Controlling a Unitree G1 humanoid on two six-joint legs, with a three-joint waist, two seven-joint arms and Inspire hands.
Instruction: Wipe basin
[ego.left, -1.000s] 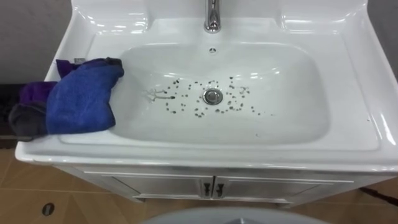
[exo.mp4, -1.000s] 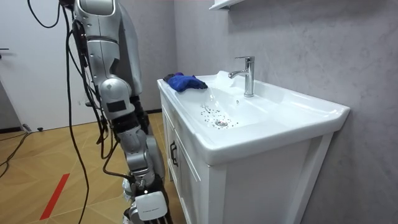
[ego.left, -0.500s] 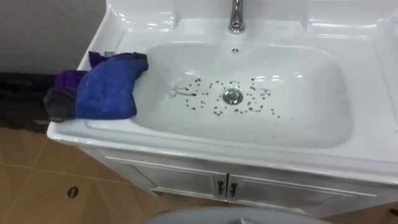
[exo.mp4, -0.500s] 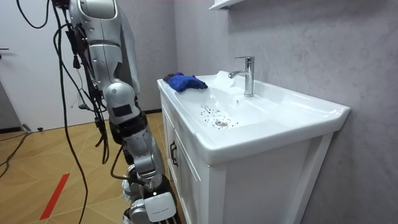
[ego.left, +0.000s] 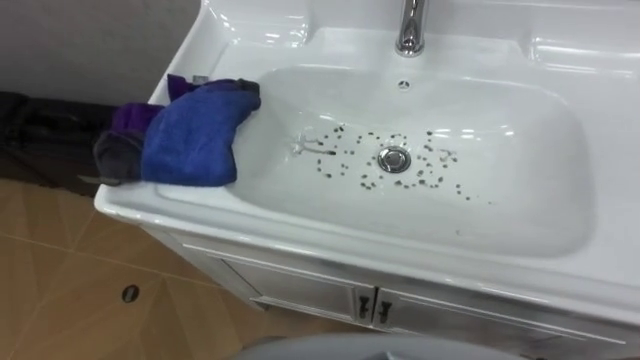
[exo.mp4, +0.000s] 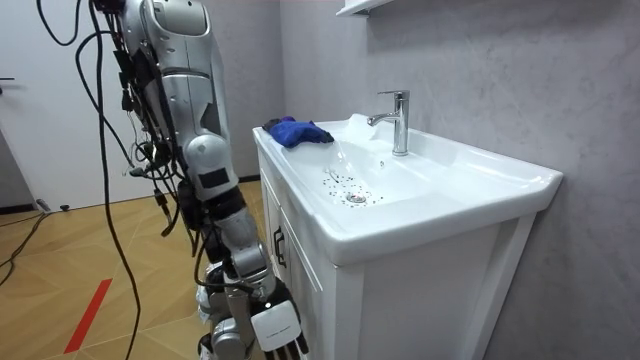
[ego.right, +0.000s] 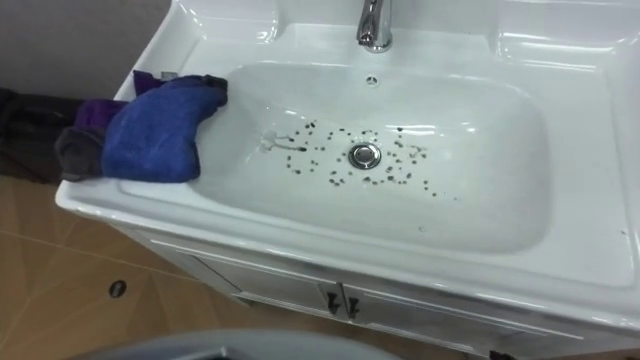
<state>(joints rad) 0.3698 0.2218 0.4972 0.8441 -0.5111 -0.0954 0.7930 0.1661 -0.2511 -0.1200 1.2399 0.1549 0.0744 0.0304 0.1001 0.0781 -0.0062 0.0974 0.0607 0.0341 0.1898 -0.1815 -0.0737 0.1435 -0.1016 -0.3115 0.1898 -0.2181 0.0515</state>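
Blue cloth (ego.left: 195, 140) rests on the speckled basin's (ego.left: 520, 215) left rim.

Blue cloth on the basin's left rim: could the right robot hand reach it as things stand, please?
Probably not yet: the right robot hand hangs low beside the cabinet, below the basin rim; nothing covers the blue cloth.

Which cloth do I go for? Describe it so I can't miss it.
Find the white basin and go to its left rim. A heap of cloths lies there: the blue cloth is the big one on top, drooping into the bowl, with a purple cloth and a grey cloth peeking from under it.
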